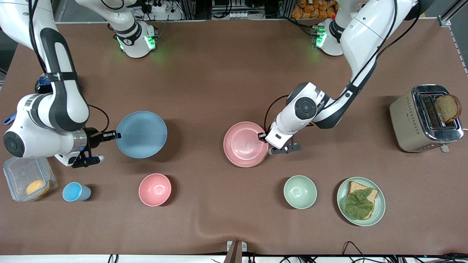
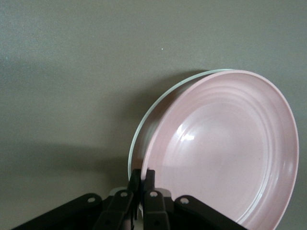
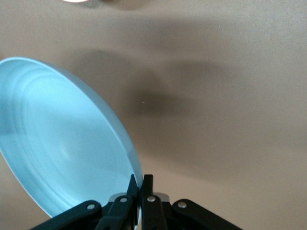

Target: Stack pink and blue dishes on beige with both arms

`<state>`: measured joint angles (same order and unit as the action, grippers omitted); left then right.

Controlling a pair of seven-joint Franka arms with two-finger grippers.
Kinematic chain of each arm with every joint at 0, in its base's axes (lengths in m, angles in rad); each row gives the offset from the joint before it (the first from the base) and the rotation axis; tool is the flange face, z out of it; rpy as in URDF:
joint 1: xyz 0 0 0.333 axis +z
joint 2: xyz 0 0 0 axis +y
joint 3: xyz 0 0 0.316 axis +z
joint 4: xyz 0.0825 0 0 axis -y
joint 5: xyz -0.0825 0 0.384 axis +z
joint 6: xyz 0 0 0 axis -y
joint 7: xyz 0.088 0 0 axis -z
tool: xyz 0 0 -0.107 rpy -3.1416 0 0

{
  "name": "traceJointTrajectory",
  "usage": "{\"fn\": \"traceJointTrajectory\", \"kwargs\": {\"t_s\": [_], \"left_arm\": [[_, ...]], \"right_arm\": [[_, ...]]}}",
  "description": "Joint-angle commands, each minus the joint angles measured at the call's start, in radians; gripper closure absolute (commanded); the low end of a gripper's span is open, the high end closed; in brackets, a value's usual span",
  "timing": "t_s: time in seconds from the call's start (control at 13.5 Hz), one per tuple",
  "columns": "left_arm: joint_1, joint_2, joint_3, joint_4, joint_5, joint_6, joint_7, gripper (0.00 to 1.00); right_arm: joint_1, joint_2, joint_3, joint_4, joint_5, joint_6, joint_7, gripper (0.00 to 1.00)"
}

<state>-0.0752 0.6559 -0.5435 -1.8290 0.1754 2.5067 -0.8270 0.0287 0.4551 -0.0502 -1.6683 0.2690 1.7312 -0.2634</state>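
Observation:
The pink plate [image 1: 245, 144] lies over the beige plate near the table's middle. Only a thin pale rim [image 2: 144, 120] of the beige plate shows under it in the left wrist view. My left gripper [image 1: 261, 136] [image 2: 142, 175] is shut on the pink plate's [image 2: 225, 148] rim, on the side toward the left arm's end. The blue plate [image 1: 141, 134] [image 3: 62, 143] hangs a little above the table toward the right arm's end, casting a shadow. My right gripper [image 1: 117, 135] [image 3: 139, 179] is shut on its rim.
Nearer the front camera stand a clear container [image 1: 29, 179] with something orange inside, a blue cup [image 1: 75, 192], a pink bowl [image 1: 155, 189], a green bowl [image 1: 300, 191] and a green plate [image 1: 381, 204] with a sandwich. A toaster [image 1: 420, 124] holding bread stands at the left arm's end.

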Motion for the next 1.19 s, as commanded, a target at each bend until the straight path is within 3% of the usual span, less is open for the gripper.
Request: {"fn": "traceJointTrajectory", "kwargs": {"t_s": [0.0,0.37,0.67,0.89,1.11], "left_arm": [[0.003,0.016,-0.003,0.016,0.019,0.011,-0.021,0.0],[0.02,-0.031,-0.004,0.023,0.013,0.003,-0.026,0.0],[0.095,-0.233,-0.003,0.019,0.027,-0.11,-0.009,0.0],[0.201,-0.379,-0.004,0.025,0.029,-0.242,0.026,0.0],[0.291,-0.53,-0.007,0.025,0.015,-0.397,0.188,0.0]], "right_arm": [[0.01,0.01,-0.007,0.019,0.019,-0.018,0.015,1.0],[0.057,0.014,-0.007,0.021,0.021,-0.016,0.048,1.0],[0.166,0.036,-0.005,0.033,0.032,-0.002,0.226,1.0],[0.241,0.092,-0.007,0.082,0.137,0.002,0.309,1.0],[0.315,0.178,-0.005,0.166,0.203,0.01,0.392,1.0]]}}
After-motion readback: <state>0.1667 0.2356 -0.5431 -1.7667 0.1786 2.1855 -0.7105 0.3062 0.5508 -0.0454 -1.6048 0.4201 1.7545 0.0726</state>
